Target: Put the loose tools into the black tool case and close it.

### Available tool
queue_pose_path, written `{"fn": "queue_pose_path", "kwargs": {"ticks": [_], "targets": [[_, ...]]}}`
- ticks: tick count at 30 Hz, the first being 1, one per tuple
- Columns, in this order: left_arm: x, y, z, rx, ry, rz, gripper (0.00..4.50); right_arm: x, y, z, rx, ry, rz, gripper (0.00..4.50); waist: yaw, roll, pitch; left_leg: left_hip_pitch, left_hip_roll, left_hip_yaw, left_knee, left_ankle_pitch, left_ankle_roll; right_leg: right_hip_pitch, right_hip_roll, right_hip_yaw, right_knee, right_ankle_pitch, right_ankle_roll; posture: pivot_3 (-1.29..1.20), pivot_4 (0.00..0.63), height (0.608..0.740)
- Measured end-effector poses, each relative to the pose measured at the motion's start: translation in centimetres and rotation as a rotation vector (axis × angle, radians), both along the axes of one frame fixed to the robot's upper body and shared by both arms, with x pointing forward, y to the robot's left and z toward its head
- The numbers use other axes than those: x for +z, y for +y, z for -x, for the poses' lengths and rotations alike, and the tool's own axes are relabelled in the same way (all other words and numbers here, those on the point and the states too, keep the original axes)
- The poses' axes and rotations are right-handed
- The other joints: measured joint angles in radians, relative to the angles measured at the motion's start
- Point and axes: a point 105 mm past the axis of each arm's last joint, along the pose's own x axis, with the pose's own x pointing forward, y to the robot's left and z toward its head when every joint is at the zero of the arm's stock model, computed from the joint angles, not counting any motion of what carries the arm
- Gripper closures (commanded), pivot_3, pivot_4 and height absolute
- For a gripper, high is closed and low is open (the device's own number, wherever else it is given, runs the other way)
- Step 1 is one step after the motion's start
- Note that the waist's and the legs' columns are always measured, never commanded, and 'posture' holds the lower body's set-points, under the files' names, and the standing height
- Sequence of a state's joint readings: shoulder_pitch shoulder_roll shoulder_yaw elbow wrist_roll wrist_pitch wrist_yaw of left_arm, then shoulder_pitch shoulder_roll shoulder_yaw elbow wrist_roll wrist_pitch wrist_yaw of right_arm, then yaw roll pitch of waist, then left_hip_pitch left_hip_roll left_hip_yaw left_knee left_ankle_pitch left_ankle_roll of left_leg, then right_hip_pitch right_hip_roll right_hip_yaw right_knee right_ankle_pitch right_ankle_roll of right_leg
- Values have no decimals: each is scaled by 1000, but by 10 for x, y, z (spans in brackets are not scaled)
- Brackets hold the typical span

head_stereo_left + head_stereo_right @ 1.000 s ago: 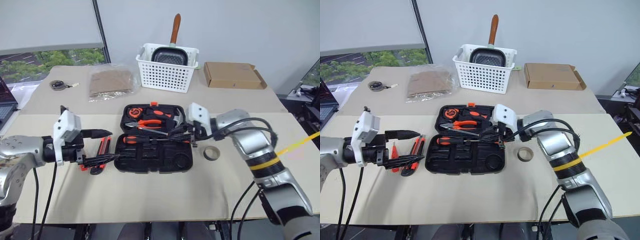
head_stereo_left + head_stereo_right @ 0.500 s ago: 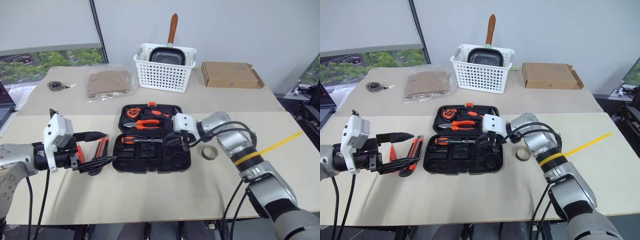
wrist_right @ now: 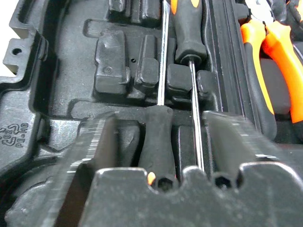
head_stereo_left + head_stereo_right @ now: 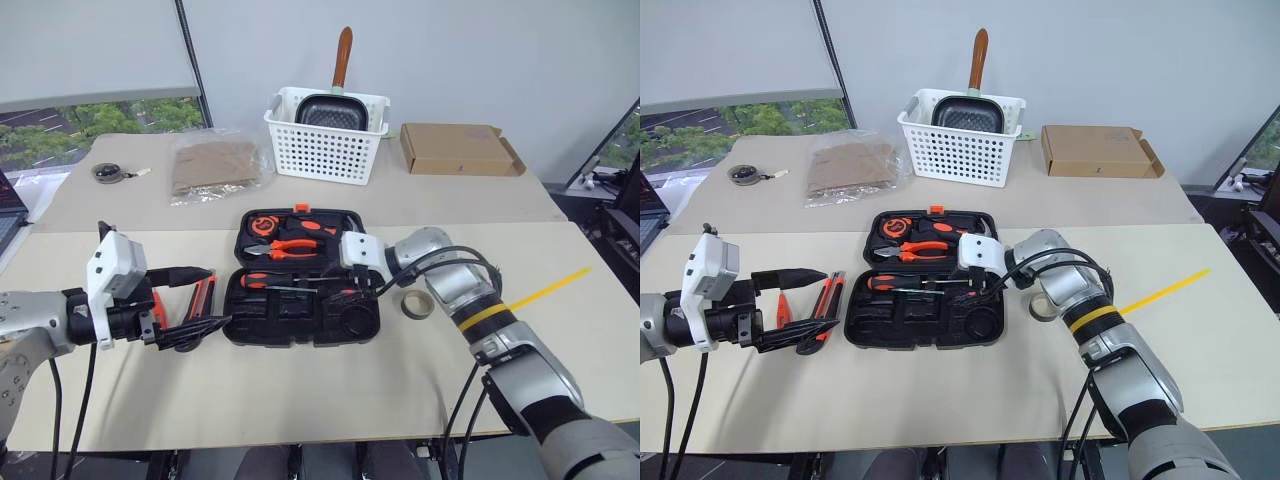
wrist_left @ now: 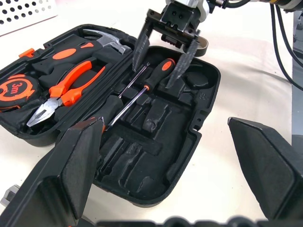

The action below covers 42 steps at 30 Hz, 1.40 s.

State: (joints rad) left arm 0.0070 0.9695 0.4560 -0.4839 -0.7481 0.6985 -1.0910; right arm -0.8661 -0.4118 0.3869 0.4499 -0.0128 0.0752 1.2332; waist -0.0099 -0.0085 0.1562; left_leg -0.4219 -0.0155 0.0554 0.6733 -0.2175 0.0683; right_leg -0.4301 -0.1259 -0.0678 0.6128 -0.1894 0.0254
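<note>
At frame centre, the right gripper [image 5: 165, 59] reaches left over the open black tool case [image 4: 300, 290], fingers spread astride a screwdriver [image 5: 150, 81] lying in it. The left gripper [image 4: 203, 298] hovers at lower left, wide and empty.

The black tool case [image 4: 300, 295] lies open and flat on the table [image 4: 300, 390], its lid half away from the robot holding orange-handled pliers and a tape measure. In the near half, two long screwdrivers [image 5: 142, 87] with orange-black handles are laid side by side in the moulded slots, head to tail. An orange-black utility knife [image 4: 826, 296] and a small orange screwdriver [image 4: 781, 309] are seen on the table just left of the case. A small greyish tape ring [image 4: 419, 304] lies flat just right of it.
</note>
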Motion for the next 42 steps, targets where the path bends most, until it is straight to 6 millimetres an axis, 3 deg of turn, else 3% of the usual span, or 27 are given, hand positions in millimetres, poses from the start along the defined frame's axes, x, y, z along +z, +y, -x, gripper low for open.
{"fn": "queue_pose_path", "kwargs": {"ticks": [4,7,13,18,26,29,32,37,42], "targets": [[-4,5,-1,18,19,10,0,29,10,-1,-31,43,-197,28,-2,0,0,0,1,0,-3,1,-2,1,0,0,0,0,-1,0,150,700],[-8,7,0,25,29,12,0,44,21,7,0,93,-362,680,-2,0,0,1,2,0,-5,2,-3,2,1,0,0,-1,-4,0,150,700],[-12,10,0,39,36,10,0,14,21,15,-13,153,-396,2779,-1,0,0,1,2,0,-6,2,-3,1,2,0,0,-2,-6,0,150,700],[-12,11,0,41,35,10,0,-24,9,5,-78,120,-212,4467,-2,0,0,2,3,0,-6,2,-4,-2,3,0,1,-4,-4,0,150,700],[-15,13,0,56,39,10,0,-22,10,0,-81,64,-140,4467,1,-1,0,3,9,1,-6,4,-7,-2,6,0,1,-4,-7,0,150,700],[-19,14,-2,86,41,36,0,-18,14,3,-82,96,-219,4467,0,-1,0,3,12,1,-6,4,-8,-2,9,0,0,-4,-9,0,150,700],[-21,21,-7,191,-3,103,0,2,16,11,-27,83,-352,4467,-1,-1,0,1,15,2,-6,5,-9,-1,12,0,1,-1,-8,0,150,700],[-26,58,-23,546,-110,201,0,35,-6,19,38,80,-467,3234,-1,-2,0,1,15,2,-7,5,-9,-1,12,0,1,2,-15,0,150,700],[-46,87,-22,819,-111,201,0,45,-30,20,42,87,-473,1408,0,-3,0,1,15,2,-7,5,-9,-1,11,0,0,2,-14,0,150,700]]}}
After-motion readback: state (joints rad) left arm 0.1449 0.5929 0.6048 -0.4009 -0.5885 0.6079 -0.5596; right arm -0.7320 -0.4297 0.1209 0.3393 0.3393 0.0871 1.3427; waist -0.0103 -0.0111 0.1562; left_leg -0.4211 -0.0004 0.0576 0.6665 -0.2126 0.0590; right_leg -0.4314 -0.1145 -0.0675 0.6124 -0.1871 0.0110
